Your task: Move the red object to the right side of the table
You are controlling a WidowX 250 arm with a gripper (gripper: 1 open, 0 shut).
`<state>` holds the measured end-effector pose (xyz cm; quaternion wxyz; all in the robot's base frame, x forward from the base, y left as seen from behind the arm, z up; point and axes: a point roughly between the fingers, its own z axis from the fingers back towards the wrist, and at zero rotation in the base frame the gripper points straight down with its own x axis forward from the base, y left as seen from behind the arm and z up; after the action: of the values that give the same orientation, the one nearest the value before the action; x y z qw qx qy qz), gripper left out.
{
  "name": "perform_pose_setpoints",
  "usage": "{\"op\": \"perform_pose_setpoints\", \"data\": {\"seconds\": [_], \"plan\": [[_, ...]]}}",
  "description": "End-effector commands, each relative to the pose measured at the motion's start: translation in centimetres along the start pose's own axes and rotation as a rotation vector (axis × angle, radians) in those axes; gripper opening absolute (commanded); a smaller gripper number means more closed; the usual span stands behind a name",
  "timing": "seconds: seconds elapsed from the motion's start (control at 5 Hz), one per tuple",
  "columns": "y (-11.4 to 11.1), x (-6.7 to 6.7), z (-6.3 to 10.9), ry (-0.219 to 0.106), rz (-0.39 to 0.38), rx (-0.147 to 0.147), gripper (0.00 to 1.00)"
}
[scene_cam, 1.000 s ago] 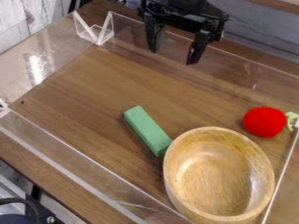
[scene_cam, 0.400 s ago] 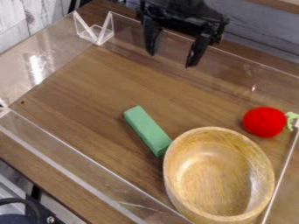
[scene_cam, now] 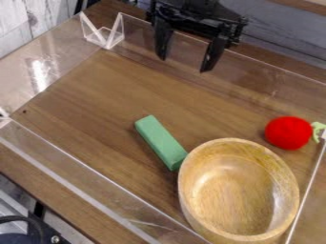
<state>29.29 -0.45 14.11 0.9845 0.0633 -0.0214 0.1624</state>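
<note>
The red object (scene_cam: pixel 289 132) is a small round red toy fruit with a pale green leafy stub, lying on the dark wood table (scene_cam: pixel 114 105) close to its right wall. My gripper (scene_cam: pixel 188 52) hangs at the back of the table, pointing down, open, with nothing between its black fingers (scene_cam: pixel 163 40). It is well apart from the red object, up and to the left of it.
A green rectangular block (scene_cam: pixel 160 141) lies near the middle. A wooden bowl (scene_cam: pixel 238 193) stands at the front right, just below the red fruit. Low clear plastic walls (scene_cam: pixel 76 195) border the tabletop, and a clear folded stand (scene_cam: pixel 102 30) sits at the back left.
The gripper has rolled slightly about its vertical axis while staying in place. Nothing else has moved.
</note>
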Motion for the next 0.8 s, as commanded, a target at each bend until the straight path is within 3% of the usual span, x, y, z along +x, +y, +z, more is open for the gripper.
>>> {"op": "perform_pose_setpoints", "data": {"seconds": [0.0, 0.2, 0.4, 0.6], "plan": [[0.55, 0.89, 1.13, -0.036, 0.072, 0.001, 1.0], [1.07, 0.89, 0.95, -0.026, 0.096, 0.015, 1.0], [0.82, 1.55, 1.05, -0.019, 0.074, 0.004, 1.0], [0.69, 1.6, 0.79, 0.009, 0.054, 0.007, 1.0]]}}
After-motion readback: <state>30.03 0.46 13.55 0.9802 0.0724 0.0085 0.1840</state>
